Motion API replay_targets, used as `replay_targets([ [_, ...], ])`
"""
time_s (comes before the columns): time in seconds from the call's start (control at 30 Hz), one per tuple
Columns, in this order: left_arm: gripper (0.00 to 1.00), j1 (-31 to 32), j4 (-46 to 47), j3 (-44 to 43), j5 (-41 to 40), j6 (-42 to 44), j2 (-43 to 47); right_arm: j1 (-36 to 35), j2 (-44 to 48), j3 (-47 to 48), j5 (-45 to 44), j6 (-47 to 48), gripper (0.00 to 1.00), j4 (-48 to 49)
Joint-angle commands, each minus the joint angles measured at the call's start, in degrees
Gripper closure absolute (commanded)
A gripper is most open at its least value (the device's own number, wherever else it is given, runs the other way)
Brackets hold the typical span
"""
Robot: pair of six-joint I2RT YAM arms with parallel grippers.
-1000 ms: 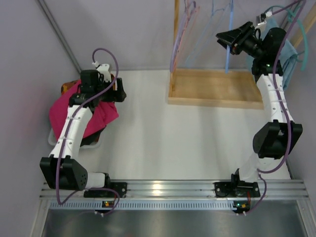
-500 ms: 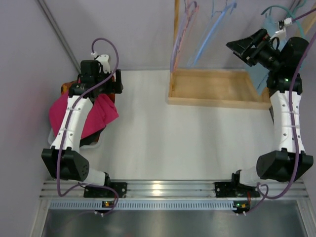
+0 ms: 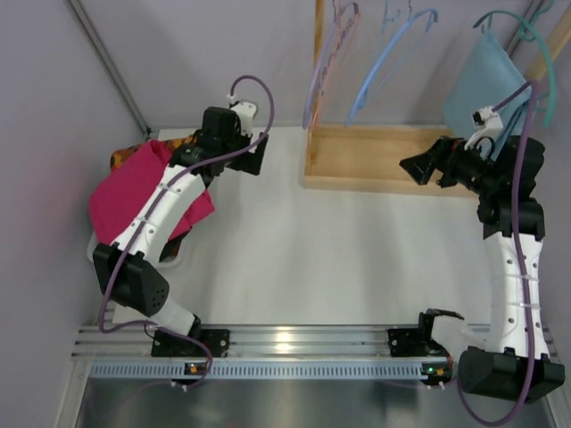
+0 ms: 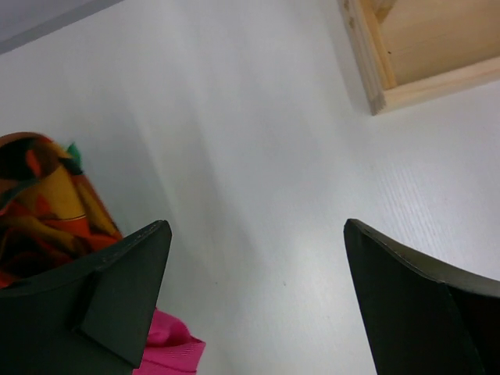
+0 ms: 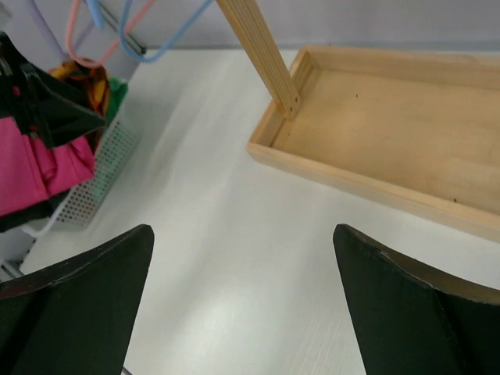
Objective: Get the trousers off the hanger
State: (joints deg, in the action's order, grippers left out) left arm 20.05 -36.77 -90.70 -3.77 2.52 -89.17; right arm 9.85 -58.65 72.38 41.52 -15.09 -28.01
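Backed both arms off; right pincer (image 5: 242,230) sprung wide

Dropped the right arm from hanger height at the far right to a spot above the right half of the wooden tray (image 3: 384,185), letting the jaws go from part-closed to fully spread on the way. Swung the left arm off the basket (image 5: 101,168) and out toward the tray's left end, keeping the left pincer (image 4: 256,226) spread wide throughout. Left the blue hanger (image 3: 382,59) bare and slanting differently than a second before.

Nearest: found both bases on the rail (image 3: 303,339), then the white table (image 3: 294,250) beneath both pincers, each released and gripping nothing. Farther left: saw one pink garment (image 3: 134,192) heaped over the basket, off any hanger, with one patterned cloth (image 4: 39,203) tucked behind. Farthest: saw one blue garment (image 3: 482,85) draped from the teal hanger (image 3: 500,12), high at the far right.

Could not pick out the trousers by shape alone between pink and blue. If the pink, judged the removal done. If the blue, judged the next reach to turn on this: garment behind and above the right pincer, off to that arm's own right, long axis hanging steeply down from the hook, pincer aimed leftward and away. Judged the right arm much the nearer.

Counted two arms, two pincers, one basket, one tray, two upright posts (image 3: 318,53), three cloths, and three hangers by colour, with the pink-purple hanger (image 3: 321,67) possibly a pair.
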Motion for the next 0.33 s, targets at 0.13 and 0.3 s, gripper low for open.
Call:
replay_targets([
  [0.13, 0.02, 9.21, 3.38, -0.72, -3.61, -2.26, -2.07, -3.78, 4.33, -7.33, -2.67, 12.10, 0.01, -2.58],
  [0.3, 0.02, 11.67, 3.64, 0.96, -2.83, -4.81, -1.72, -7.21, 5.21, -8.83, -4.25, 13.16, 0.01, -2.75],
])
